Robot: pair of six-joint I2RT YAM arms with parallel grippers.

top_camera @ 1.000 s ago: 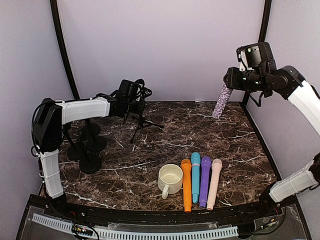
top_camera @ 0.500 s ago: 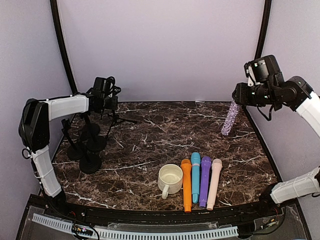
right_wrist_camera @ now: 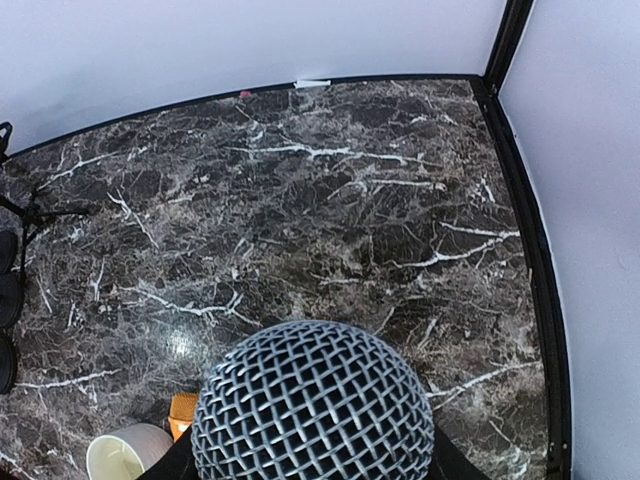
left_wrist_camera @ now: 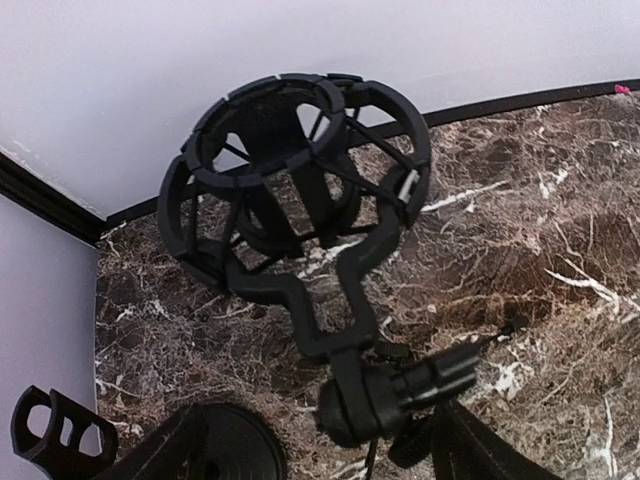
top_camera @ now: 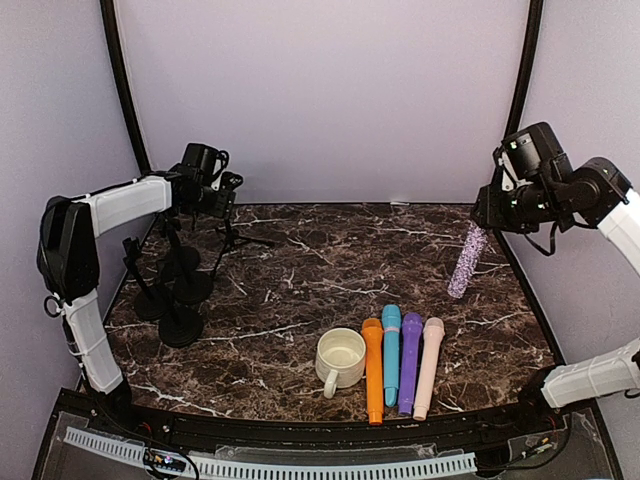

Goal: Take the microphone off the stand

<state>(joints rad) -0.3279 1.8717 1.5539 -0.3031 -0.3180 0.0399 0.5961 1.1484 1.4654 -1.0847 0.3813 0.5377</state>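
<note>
Right wrist: right pincer (top_camera: 486, 218) clamps microphone (right_wrist_camera: 312, 400); left pincer (top_camera: 217, 193) spread.

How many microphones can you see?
5: orange mic, teal mic, purple mic and pink mic lie side by side beside the cup; the glittery mic hangs from the right gripper.

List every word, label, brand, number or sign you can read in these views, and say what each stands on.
No text can be read in any view.
The glitter microphone, the row of four coloured microphones, the cream mug and the black shock mount show no lettering.
The white tag at the far edge of the table is too small to read.
</note>
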